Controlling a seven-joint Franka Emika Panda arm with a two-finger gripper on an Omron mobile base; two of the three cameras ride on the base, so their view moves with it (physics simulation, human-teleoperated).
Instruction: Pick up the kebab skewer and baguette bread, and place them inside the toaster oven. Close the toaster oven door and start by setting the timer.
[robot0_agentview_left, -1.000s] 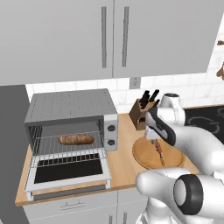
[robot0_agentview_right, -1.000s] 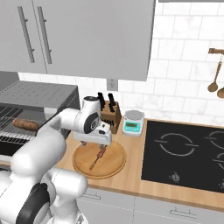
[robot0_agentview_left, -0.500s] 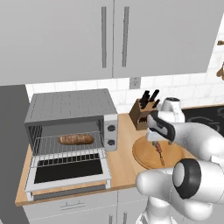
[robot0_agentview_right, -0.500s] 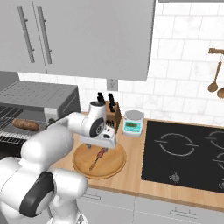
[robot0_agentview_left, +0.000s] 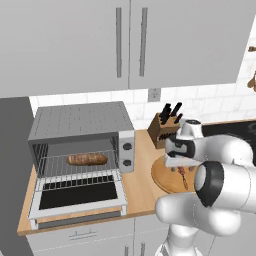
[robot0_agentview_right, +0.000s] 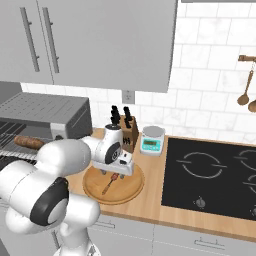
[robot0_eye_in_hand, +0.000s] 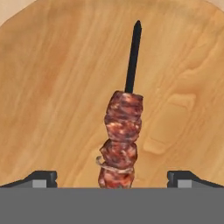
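The kebab skewer (robot0_eye_in_hand: 121, 139) lies on a round wooden board (robot0_eye_in_hand: 52, 87), its dark stick pointing away from the hand. My gripper (robot0_eye_in_hand: 112, 177) hangs just above it, open, with a fingertip on each side of the meat chunks and nothing held. In the right base view the gripper (robot0_agentview_right: 114, 173) points down over the kebab skewer (robot0_agentview_right: 110, 184). The baguette bread (robot0_agentview_left: 87, 159) rests on the wire rack inside the toaster oven (robot0_agentview_left: 80, 121). The toaster oven door (robot0_agentview_left: 77, 198) is dropped open and lies flat in front of it.
The wooden board (robot0_agentview_right: 131, 189) sits on the counter between the toaster oven (robot0_agentview_right: 46, 110) and the black cooktop (robot0_agentview_right: 215, 176). A knife block (robot0_agentview_right: 125, 131) and a small kitchen scale (robot0_agentview_right: 152, 140) stand behind the board. Wall cabinets hang overhead.
The hand has come down and a little to the right, closer over the skewer on the board. The jaws stayed open. The baguette and the oven door have not moved.
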